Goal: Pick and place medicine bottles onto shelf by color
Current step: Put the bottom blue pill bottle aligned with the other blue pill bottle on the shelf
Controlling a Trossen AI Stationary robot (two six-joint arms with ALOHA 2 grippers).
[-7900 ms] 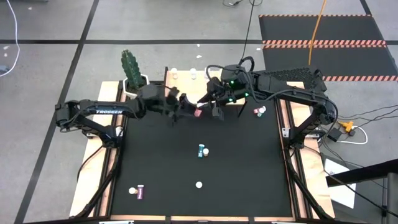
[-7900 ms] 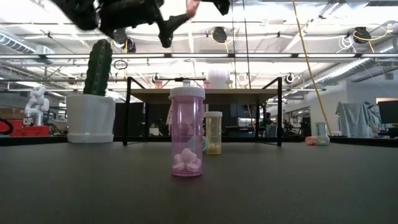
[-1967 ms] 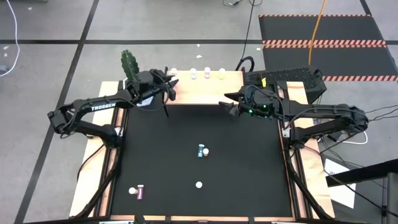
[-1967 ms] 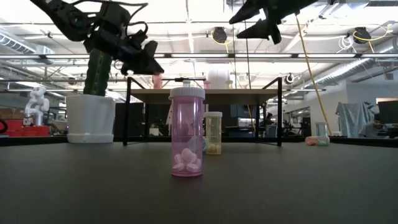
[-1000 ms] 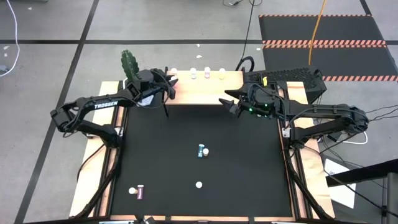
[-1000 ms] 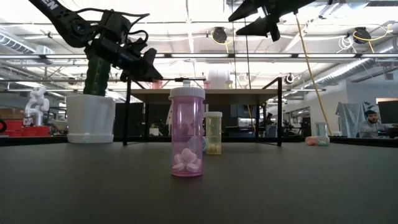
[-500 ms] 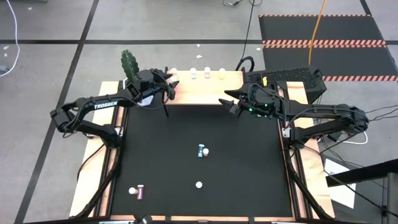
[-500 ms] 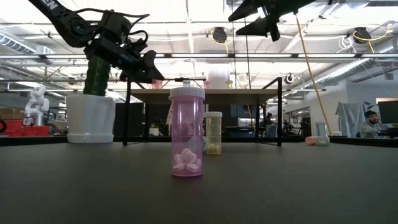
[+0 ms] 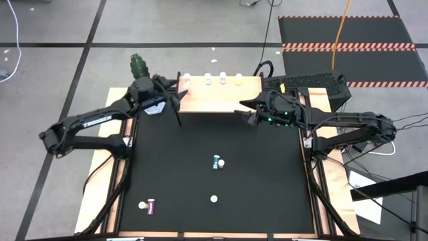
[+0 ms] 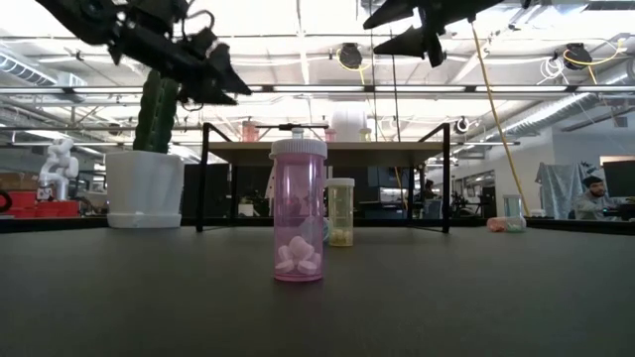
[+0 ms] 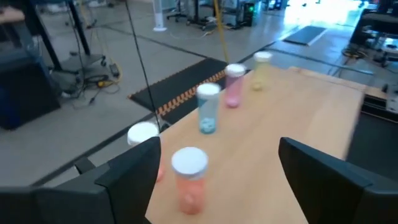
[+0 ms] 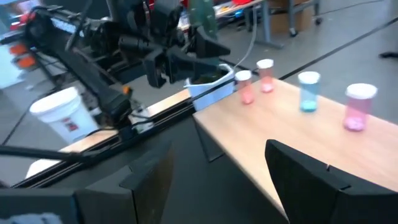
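The light wooden shelf (image 9: 221, 99) stands at the table's far edge. On it stand several medicine bottles on their bases: a red one (image 11: 189, 182) and a pink one (image 11: 147, 142) at the left end, then blue (image 11: 207, 109), pink (image 11: 234, 84) and yellow (image 11: 261, 67). My left gripper (image 9: 176, 96) hangs open just off the shelf's left end, the red bottle (image 9: 184, 90) a little ahead of its fingers and untouched. My right gripper (image 9: 244, 109) hovers open over the shelf's near right part. More bottles are on the black mat: a blue one (image 9: 217, 162), a purple one (image 10: 299, 213), a yellow one (image 10: 340, 211).
A white pot with a green cactus (image 9: 139, 69) stands at the shelf's left, close behind my left arm. A purple bottle (image 9: 150, 206) lies near the mat's near left corner. A white-capped one (image 9: 214, 198) stands mid-mat. The mat between them is open room.
My left gripper has opened and let go of the red bottle, which stays standing at the shelf's left end. It has then risen and drawn back toward the table's left edge. My right arm has kept still.
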